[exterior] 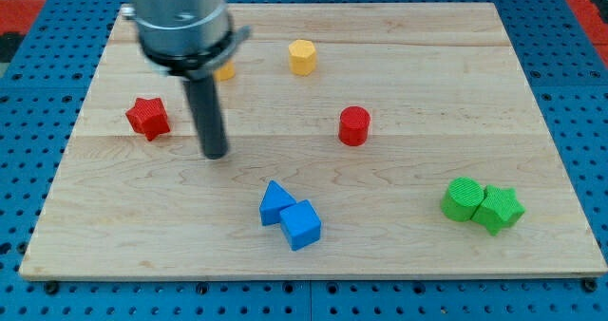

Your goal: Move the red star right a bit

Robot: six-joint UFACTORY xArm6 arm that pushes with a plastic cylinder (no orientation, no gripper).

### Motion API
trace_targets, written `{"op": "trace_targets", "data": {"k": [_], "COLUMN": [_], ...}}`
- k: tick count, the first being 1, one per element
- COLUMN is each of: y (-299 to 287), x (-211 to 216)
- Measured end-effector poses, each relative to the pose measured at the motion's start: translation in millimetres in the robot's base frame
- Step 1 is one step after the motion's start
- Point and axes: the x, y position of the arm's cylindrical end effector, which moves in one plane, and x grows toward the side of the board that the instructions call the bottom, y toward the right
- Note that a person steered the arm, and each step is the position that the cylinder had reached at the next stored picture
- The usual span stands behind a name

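The red star lies on the wooden board at the view's left. My tip moves low over the board to the right of the star and slightly below it, a short gap apart, not touching it. The dark rod rises from the tip to the grey arm body at the view's top left.
A red cylinder stands near the middle. A yellow hexagon block sits at the top, and another yellow block is partly hidden behind the arm. A blue triangle touches a blue cube at the bottom. A green cylinder and green star sit at the bottom right.
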Motion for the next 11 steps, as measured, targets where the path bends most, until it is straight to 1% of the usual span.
{"op": "trace_targets", "data": {"k": [1,2,3,4,5,6,7,8,10,11], "y": [-63,-105,-116,-116,-116,-116,-116,-106,-16,6], "x": [0,-2,-10,-24,-26,-40,-40,-40,-40,-40]}}
